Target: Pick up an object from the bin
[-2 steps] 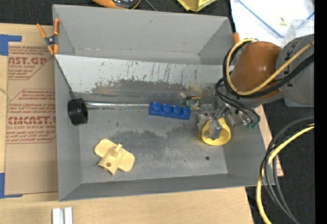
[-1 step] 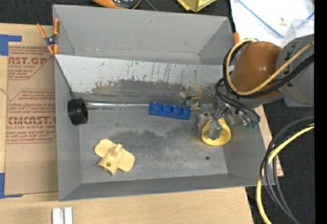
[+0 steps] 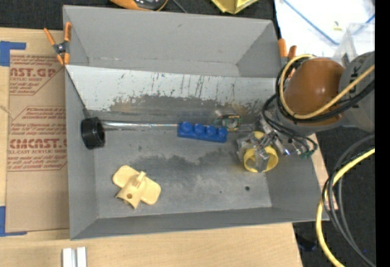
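Observation:
My gripper point(image 3: 263, 146) is low in the bin's right part, under the arm's brown cover. It stands right over a small yellow roll-like thing point(image 3: 261, 162) on the floor and overlaps its top, hiding part of it. A blue toy brick point(image 3: 202, 131) with round studs lies to the gripper's left, near the foot of the back wall. Between the brick and the gripper sits a small dark and yellowish scrap point(image 3: 229, 119).
A black round cap point(image 3: 92, 133) lies at the far left, with a thin shiny rod point(image 3: 140, 127) running from it towards the blue brick. A pale yellow plastic piece point(image 3: 136, 186) rests at the front left. The arm and its cables reach over the right rim.

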`<state>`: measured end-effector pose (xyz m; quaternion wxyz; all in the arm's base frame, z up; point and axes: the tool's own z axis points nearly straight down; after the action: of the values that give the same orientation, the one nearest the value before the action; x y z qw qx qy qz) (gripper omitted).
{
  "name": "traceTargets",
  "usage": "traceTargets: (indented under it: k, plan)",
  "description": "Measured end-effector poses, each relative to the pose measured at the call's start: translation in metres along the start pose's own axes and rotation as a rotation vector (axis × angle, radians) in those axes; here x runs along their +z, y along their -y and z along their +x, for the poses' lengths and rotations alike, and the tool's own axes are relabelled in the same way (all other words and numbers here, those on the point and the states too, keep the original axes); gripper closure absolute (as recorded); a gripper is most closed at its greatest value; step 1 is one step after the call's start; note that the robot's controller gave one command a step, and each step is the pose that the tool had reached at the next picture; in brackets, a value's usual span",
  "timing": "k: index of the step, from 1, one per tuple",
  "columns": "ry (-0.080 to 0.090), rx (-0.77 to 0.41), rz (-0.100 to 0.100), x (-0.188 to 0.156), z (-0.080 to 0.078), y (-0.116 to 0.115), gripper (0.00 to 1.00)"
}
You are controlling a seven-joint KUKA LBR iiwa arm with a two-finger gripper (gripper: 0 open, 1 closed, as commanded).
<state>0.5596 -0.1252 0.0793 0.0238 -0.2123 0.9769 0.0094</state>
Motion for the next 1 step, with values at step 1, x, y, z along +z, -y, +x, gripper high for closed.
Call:
traceTargets:
  k: [1]
  plan:
    - [-0.004, 0.001, 0.001, 0.0013, 0.0008, -0.0008, 1.0]
